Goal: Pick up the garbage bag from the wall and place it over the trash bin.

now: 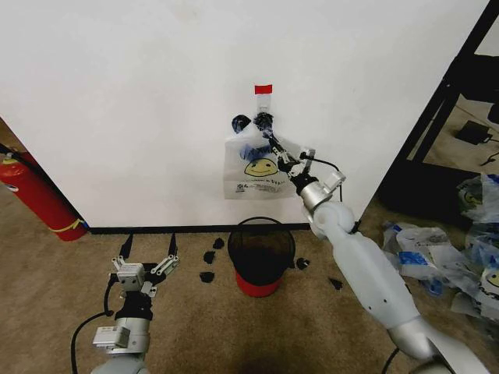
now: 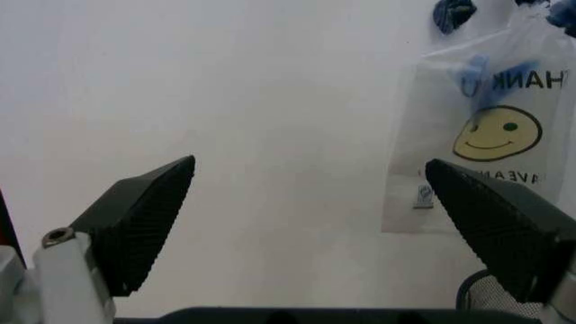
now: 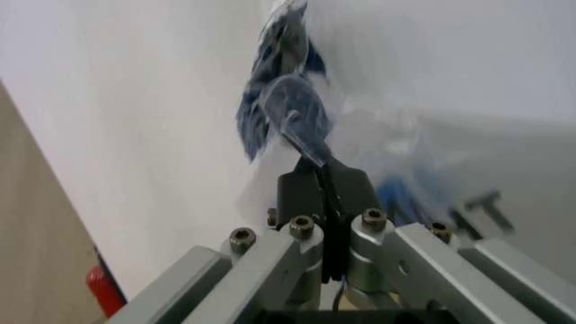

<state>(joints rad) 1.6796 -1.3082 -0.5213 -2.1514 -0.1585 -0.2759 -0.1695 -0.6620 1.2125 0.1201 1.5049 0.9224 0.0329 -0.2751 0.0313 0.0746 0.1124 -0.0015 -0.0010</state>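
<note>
The garbage bag (image 1: 259, 167) hangs against the wall (image 1: 140, 101), directly above the trash bin (image 1: 261, 255) that stands on the floor (image 1: 195, 327) just before the baseboard. The right claw (image 1: 274, 146) is closed on the bag's bunched handles (image 3: 288, 115) near its top, while the left claw (image 1: 146, 253) hovers spread low over the floor, left of the bin and apart from it. A fire extinguisher (image 1: 35, 195) leans at the wall far left, and a heap of bags (image 1: 460, 249) lies on the floor to the right.

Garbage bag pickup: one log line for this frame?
right gripper: shut on blue handle of garbage bag | bag: hanging on wall above trash bin | left gripper: open, low, idle
</note>
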